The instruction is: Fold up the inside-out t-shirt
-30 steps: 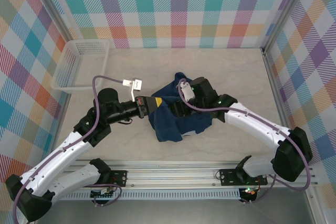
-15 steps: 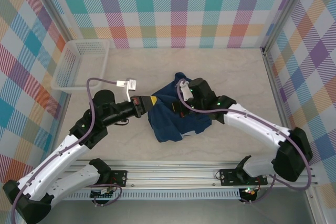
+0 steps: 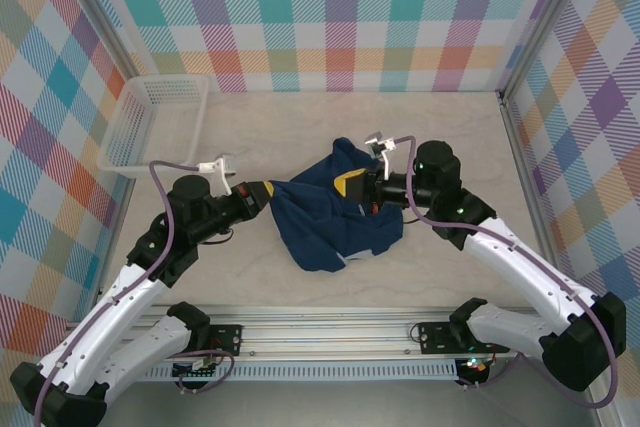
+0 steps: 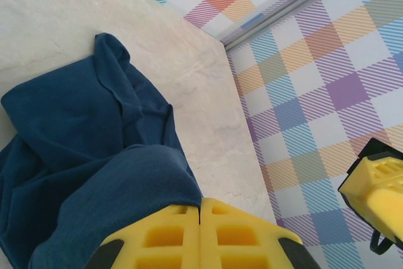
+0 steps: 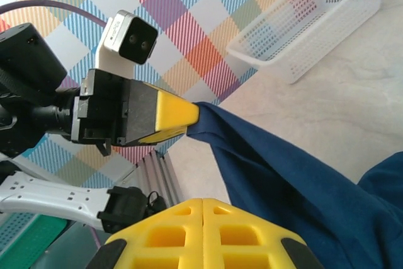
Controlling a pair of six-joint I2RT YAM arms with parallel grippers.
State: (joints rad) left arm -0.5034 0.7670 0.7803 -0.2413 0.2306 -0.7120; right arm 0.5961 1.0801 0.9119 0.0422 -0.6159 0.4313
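Inside-out t-shirt (image 3: pixel 325 222), dark navy, short-sleeved and of thin soft fabric, lies bunched on the pale table (image 3: pixel 300 127), to the right of the white plastic mesh basket (image 3: pixel 165 79) and nearer the arm bases than it. Just right of the basket and nearer, the left claw (image 3: pixel 265 190) has its yellow fingers pressed together on the garment's left edge, and cloth runs taut from its tip. Farther right of the basket, past most of the cloth, the right claw (image 3: pixel 348 185) is likewise shut but empty above the cloth, with no fabric around its yellow fingers.
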